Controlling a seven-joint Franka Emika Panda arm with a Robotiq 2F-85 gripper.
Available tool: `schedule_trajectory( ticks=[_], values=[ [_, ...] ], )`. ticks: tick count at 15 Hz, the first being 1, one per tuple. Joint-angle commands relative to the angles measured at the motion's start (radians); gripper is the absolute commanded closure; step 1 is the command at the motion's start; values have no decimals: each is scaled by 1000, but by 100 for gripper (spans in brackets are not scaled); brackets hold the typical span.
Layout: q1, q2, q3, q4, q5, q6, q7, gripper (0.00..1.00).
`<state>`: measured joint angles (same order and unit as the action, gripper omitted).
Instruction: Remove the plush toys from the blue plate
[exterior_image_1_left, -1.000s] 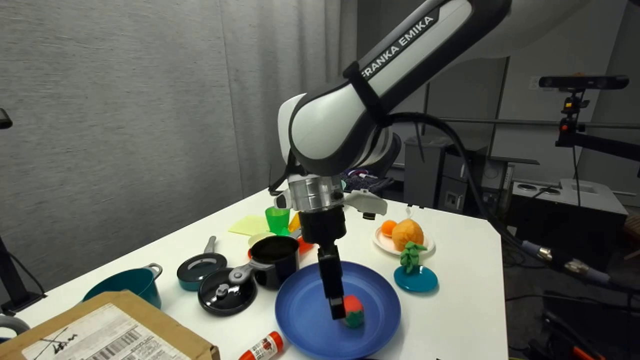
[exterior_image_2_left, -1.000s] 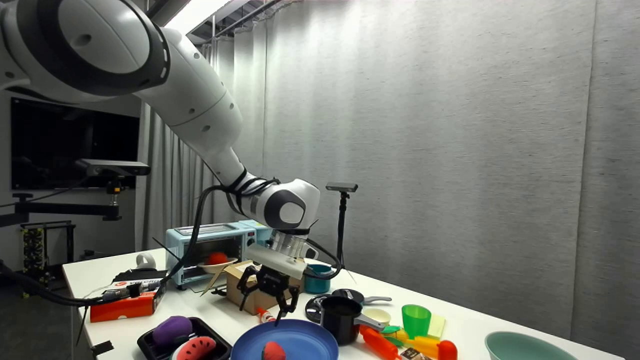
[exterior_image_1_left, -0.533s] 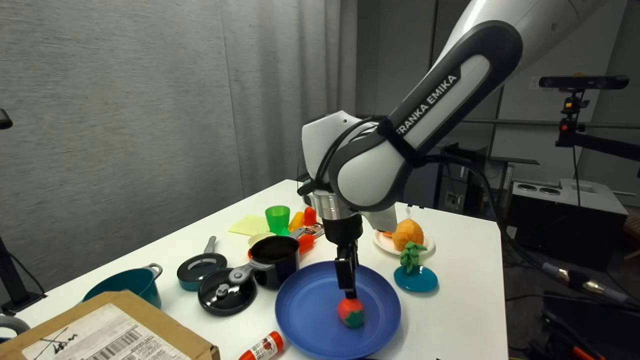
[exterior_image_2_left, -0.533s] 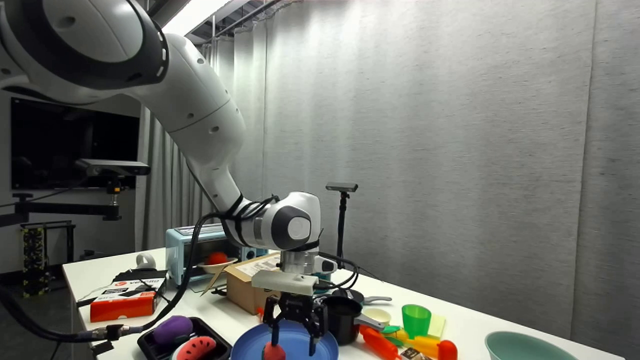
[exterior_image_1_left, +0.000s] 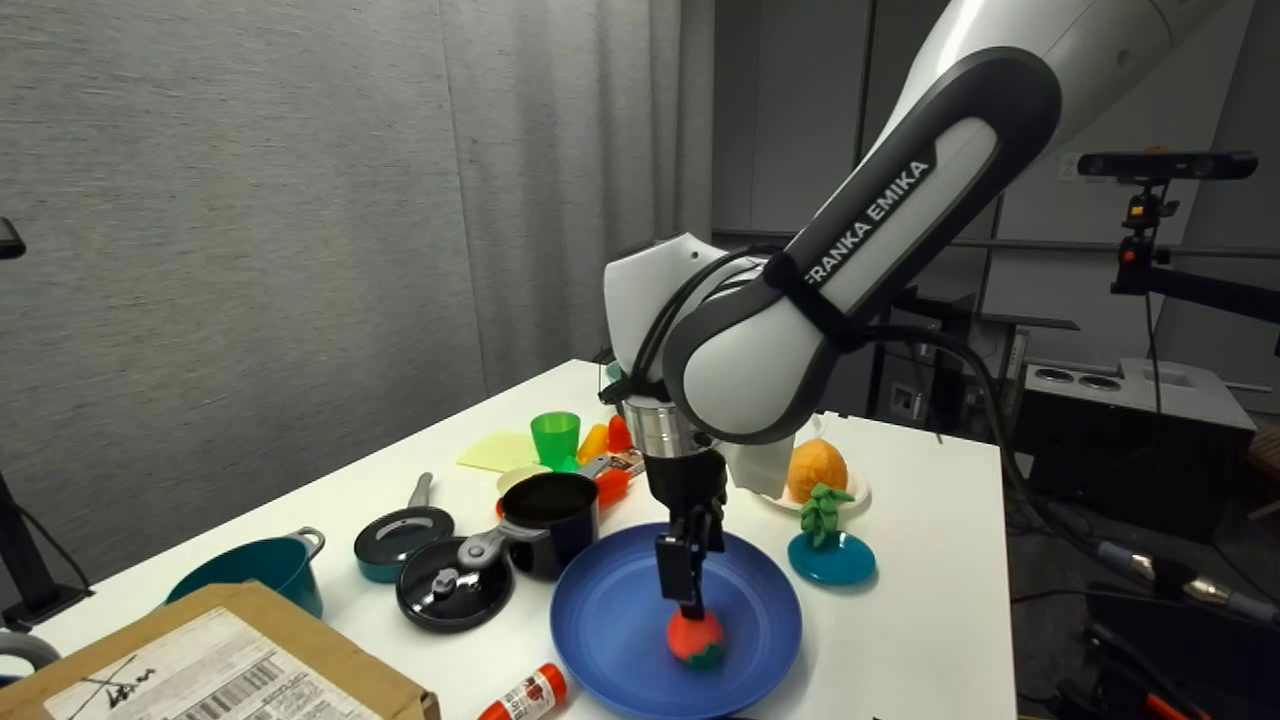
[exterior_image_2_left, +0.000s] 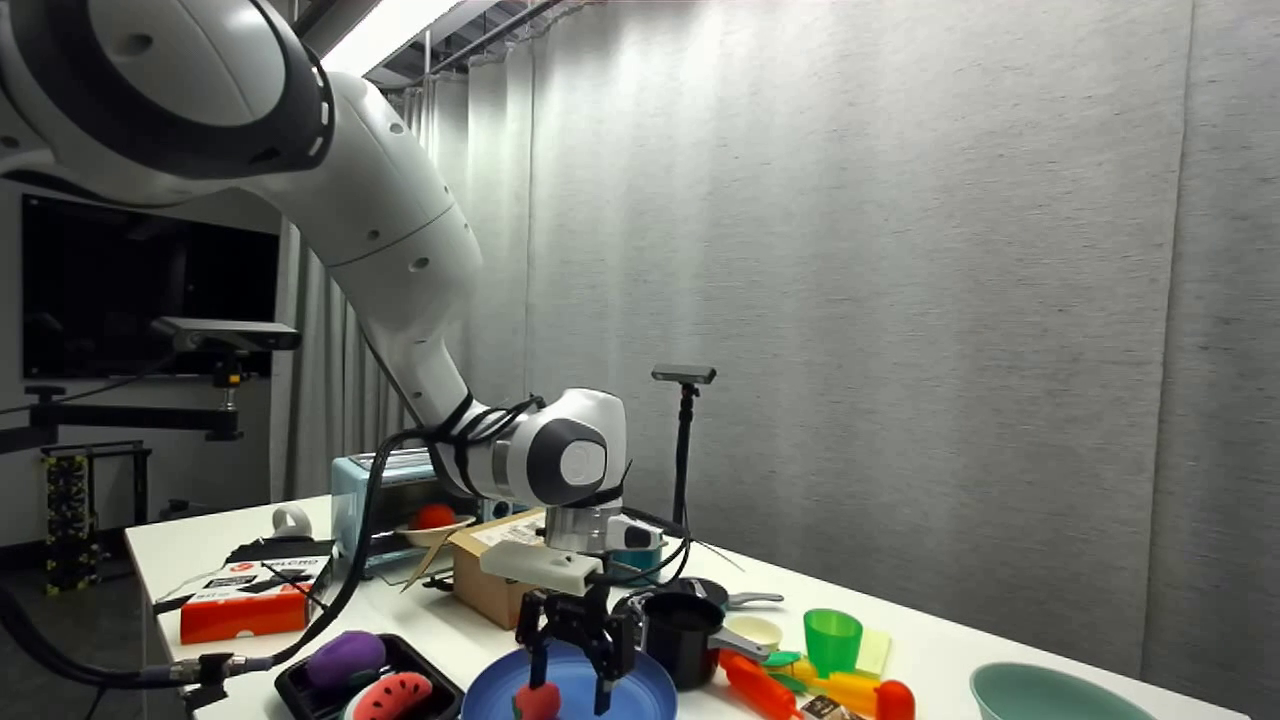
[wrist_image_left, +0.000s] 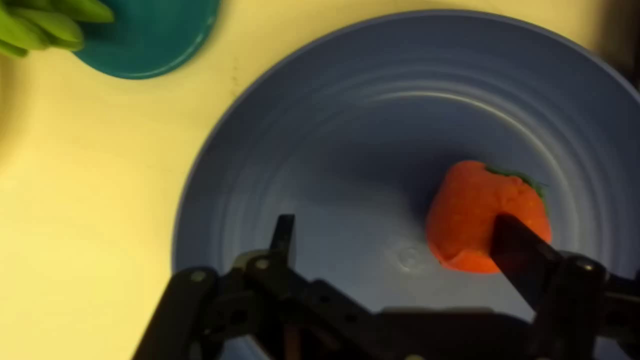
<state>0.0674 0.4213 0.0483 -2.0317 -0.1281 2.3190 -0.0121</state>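
The red strawberry plush toy (exterior_image_1_left: 692, 640) with a green cap lies on the blue plate (exterior_image_1_left: 600, 630). It also shows in an exterior view (exterior_image_2_left: 537, 703) and in the wrist view (wrist_image_left: 465, 215). My gripper (wrist_image_left: 395, 217) is open over the plate. Its right finger in the wrist view overlaps the strawberry and seems to touch it; the left finger is apart, over bare plate. Nothing is between the fingers. The round orange plush (exterior_image_1_left: 817, 467) sits on a white plate. The purple plush (exterior_image_2_left: 345, 660) lies in a black tray beside a watermelon plush (exterior_image_2_left: 395, 698).
A teal saucer (exterior_image_1_left: 832, 560) with a green leafy toy (exterior_image_1_left: 822, 512) is beside the blue plate. A black pot (exterior_image_1_left: 550, 520), a black lid (exterior_image_1_left: 455, 585) and a red-capped bottle (exterior_image_1_left: 525, 693) stand close on another side. A cardboard box (exterior_image_1_left: 225, 650) and green cup (exterior_image_1_left: 555, 440) are farther off.
My gripper has swung over the plate, straightened up and come down to the strawberry. In the last half second the strawberry has shifted and turned slightly on the plate.
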Motion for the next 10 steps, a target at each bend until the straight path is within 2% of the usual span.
schedule_trajectory(
  ticks=[1, 6, 7, 8, 9, 10],
  values=[
    [-1, -17, 32, -11, 82, 26, -2, 0],
    [19, 15, 45, -17, 96, -4, 23, 0],
    [-20, -34, 34, -76, 101, 2, -33, 5],
    [-28, -37, 37, -93, 111, 22, -44, 23],
    [-41, -44, 37, -108, 126, 35, -57, 29],
    [-51, -53, 37, -124, 137, 52, -68, 31]
  ],
)
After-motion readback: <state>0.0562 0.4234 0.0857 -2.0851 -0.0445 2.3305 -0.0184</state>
